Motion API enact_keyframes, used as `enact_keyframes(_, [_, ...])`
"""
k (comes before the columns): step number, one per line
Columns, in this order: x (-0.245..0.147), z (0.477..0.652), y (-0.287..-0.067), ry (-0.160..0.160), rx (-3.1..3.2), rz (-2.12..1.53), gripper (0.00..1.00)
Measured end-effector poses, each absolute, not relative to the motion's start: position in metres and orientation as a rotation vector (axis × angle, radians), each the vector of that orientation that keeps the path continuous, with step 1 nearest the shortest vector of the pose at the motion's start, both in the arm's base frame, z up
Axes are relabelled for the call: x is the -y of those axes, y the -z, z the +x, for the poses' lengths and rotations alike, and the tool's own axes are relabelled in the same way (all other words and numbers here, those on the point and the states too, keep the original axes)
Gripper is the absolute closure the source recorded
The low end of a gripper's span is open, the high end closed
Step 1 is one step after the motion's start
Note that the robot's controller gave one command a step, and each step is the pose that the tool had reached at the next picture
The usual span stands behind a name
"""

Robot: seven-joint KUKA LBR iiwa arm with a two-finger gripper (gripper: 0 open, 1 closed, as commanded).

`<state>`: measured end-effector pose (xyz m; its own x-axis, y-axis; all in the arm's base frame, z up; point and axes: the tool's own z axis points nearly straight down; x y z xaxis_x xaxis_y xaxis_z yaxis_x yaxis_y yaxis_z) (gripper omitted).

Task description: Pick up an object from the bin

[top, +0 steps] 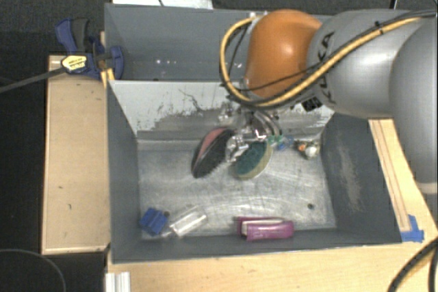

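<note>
The bin [123, 167] is grey metal, its floor streaked with pale scratches. Near the middle lies a black oval thing [207, 150] with a dull red face, and just beside it a dark green disc [250, 161] with a paler rim. Along the front edge — a blue block [152, 221] in the left corner, a clear, whitish piece [187, 222], then a purple bar [265, 229]. The wrist cover [280, 51] is orange, looped by yellow cable [224, 61].

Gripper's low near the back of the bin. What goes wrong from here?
1. The gripper is down right where the dark oval object and the green round object meet; it may catch both or knock one aside.
2. Both lie near the bin's back wall; the wrist might scrape it.
</note>
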<state>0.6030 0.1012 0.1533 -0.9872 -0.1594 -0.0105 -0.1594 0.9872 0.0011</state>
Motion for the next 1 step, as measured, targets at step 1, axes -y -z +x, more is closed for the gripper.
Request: enact_keyframes(1, [-0.1012, 0.6043, -0.1805, -0.002, -3.123, -0.248, 1.00])
